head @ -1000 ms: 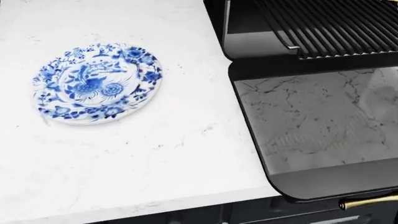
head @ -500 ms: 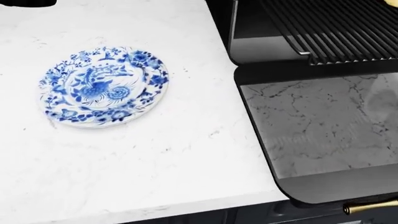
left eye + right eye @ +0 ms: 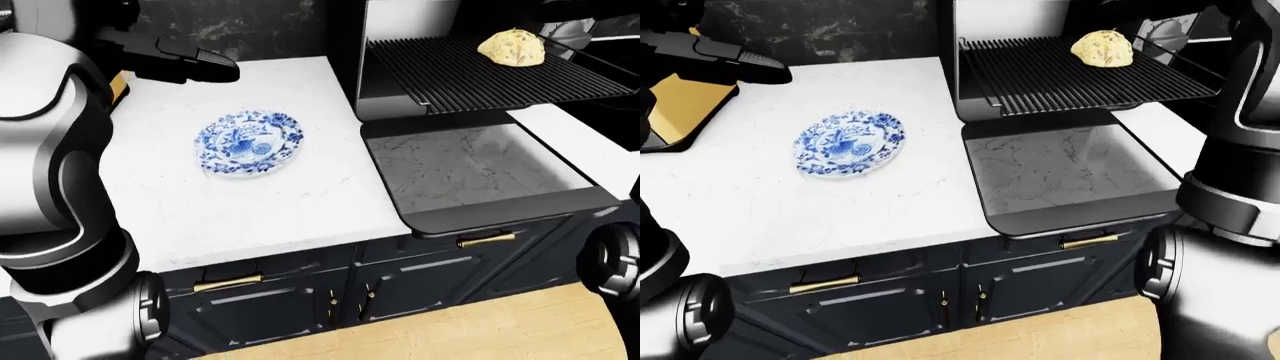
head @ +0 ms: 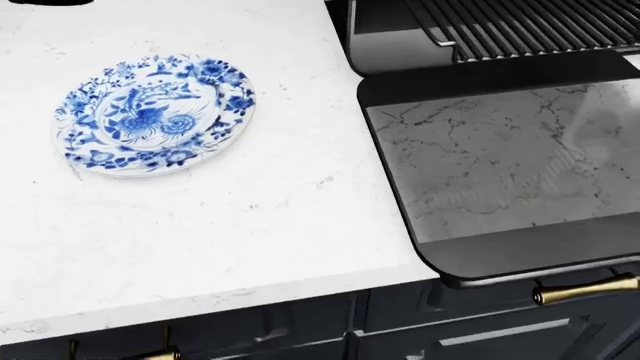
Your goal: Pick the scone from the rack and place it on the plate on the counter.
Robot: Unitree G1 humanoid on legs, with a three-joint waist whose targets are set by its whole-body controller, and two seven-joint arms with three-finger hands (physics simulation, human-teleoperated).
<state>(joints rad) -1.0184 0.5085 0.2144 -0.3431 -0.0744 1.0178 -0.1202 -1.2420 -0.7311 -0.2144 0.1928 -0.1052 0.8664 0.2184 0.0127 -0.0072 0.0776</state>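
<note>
Reach step: scone (image 3: 1102, 48) sits untouched on the oven rack (image 3: 1060, 75). Right hand (image 3: 1160, 31) just beside it, grip state unclear. Left hand (image 3: 190, 64) open, hovering off to the side of plate (image 3: 248, 142). Next: close on scone.

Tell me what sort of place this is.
Most likely a home kitchen, simulated: a white marble counter over dark cabinets with brass handles, an open oven with its rack pulled out holding a scone, and a blue-patterned plate.
</note>
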